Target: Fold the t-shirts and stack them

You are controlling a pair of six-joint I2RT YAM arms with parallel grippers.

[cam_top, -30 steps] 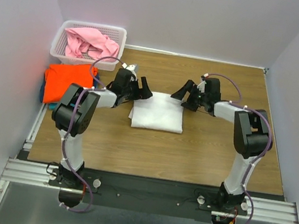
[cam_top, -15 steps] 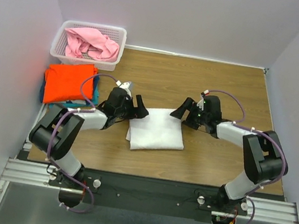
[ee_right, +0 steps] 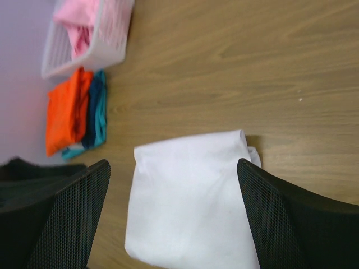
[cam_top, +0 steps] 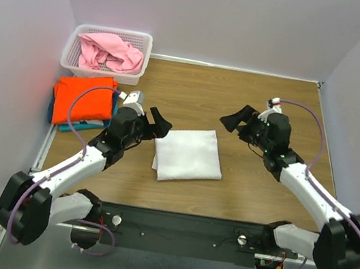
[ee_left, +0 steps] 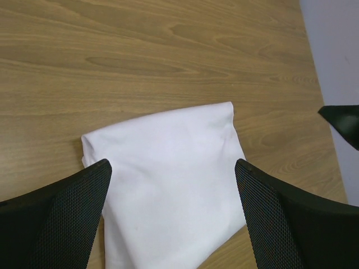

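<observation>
My left pincer [cam_top: 153, 122] stands wide and empty at 10 o'clock of the folded white t-shirt [cam_top: 188, 154] lying mid-table. My right pincer [cam_top: 240, 119], equally wide and empty, hangs at its 1 o'clock. At the table's 9 o'clock the orange t-shirt [cam_top: 83, 99] lies on the teal t-shirt [cam_top: 81, 126]. The pink t-shirt [cam_top: 109, 51] sits in the basket [cam_top: 114, 30] at 10 o'clock.

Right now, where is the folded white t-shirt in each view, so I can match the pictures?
Top external: the white t-shirt lies in the middle of the wooden table.
Left wrist: lower centre, between the fingers of the open left claw.
Right wrist: lower centre, between the fingers of the open right claw.
Shared landmark: the table's wood grain under it, in all three.
</observation>
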